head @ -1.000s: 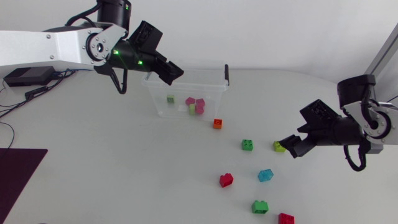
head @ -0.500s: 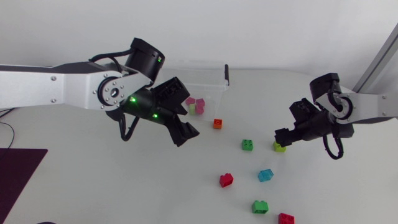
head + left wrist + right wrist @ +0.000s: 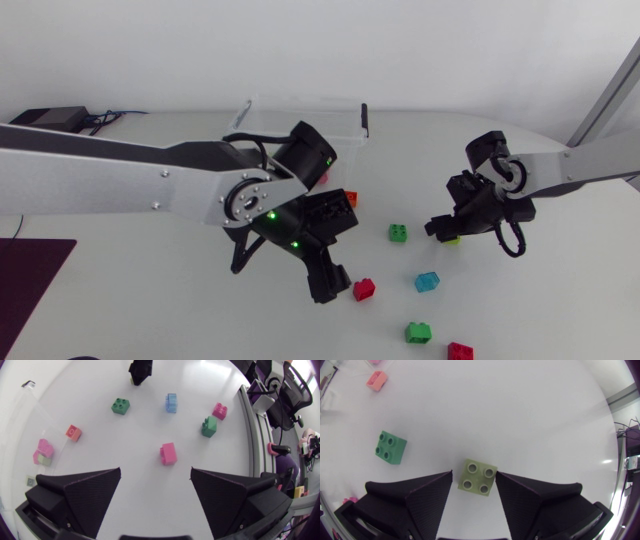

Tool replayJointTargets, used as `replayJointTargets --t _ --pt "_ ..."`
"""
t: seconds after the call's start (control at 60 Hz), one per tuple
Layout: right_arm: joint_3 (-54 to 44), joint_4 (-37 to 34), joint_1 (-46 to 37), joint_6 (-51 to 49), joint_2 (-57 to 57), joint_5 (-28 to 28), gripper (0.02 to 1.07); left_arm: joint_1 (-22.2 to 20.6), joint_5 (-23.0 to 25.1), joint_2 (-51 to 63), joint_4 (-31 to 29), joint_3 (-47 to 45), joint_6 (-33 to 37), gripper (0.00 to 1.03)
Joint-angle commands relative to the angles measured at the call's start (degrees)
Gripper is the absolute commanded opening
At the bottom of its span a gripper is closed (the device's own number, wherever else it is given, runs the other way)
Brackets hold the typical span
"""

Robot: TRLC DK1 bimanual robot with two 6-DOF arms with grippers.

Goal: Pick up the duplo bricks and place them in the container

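Since the earlier frames, the left arm (image 3: 150, 185) has swung away from the container (image 3: 345, 135) and out across the surface (image 3: 150, 300). Its jaws now hang just beside the red brick (image 3: 363, 289). The right arm (image 3: 590, 160) has moved inward, and its jaws have come over the lime brick (image 3: 452, 239).

Check the left jaws in the left wrist view. They are released and stand wide apart. The red brick (image 3: 168, 453) lies ahead of them, in line with the gap, and touches neither side.

Check the right jaws in the right wrist view. They are closing. The lime brick (image 3: 478, 476) sits on the surface between them, close to both sides, with a sliver of surface showing at one side.

Note the remaining bricks:
- The green brick (image 3: 398, 233) lies near the right jaws, on the side toward the left arm.
- The orange brick (image 3: 349, 198) lies between the left jaws and the container.
- The blue brick (image 3: 427, 282) lies beyond the red brick from the left jaws.
- A second green brick (image 3: 417, 332) and a second red brick (image 3: 460, 350) lie well apart from both sets of jaws.
- A pink brick (image 3: 44, 447) shows inside the container, behind the left jaws.
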Motion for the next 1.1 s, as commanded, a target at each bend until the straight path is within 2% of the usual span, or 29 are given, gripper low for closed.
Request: replayJointTargets --t 0.0,0.033,0.117,0.133,0.4,0.883,0.95,0.983,1.05,1.067,1.083 --pt "1.5 -0.9 -0.4 1.4 2.6 0.6 0.55 -1.1 -0.7 2.6 -0.7 -0.5 -1.7 0.96" --pt "1.5 -0.8 -0.5 1.3 3.0 0.6 0.51 -1.5 -0.9 3.2 -0.7 0.0 -2.0 0.96" --pt "1.8 -0.8 -0.6 0.9 3.6 0.6 0.31 -2.8 -2.0 5.4 -0.7 1.3 -3.1 0.96" --pt "1.7 -0.8 -0.6 0.8 3.5 0.6 0.30 -3.0 -2.2 5.7 -0.7 1.6 -3.2 0.96" --pt "-0.6 -1.1 -0.5 0.3 -1.9 0.6 0.28 -6.0 -5.3 10.5 -0.9 6.6 -5.7 0.96" --pt "3.5 -8.9 -0.9 -0.1 -21.1 -2.1 0.28 -7.9 -7.7 17.4 -1.4 10.6 -7.6 0.91" --pt "4.4 -9.7 -0.4 0.2 -23.2 -2.6 0.28 -8.1 -7.7 17.7 -1.4 11.0 -7.8 0.85" --pt "5.1 -10.4 0.1 0.5 -24.6 -3.0 0.28 -8.3 -7.8 17.8 -1.4 11.1 -8.0 0.76" --pt "6.5 -11.3 1.2 0.9 -26.4 -3.2 0.28 -8.5 -7.8 18.2 -1.5 11.5 -8.3 0.68" --pt "6.7 -11.5 1.4 1.0 -26.6 -3.2 0.28 -8.7 -7.9 18.4 -1.5 11.7 -8.5 0.63" --pt "6.7 -11.5 1.4 1.0 -26.6 -3.2 0.28 -8.7 -7.9 18.4 -1.5 11.7 -8.5 0.63"
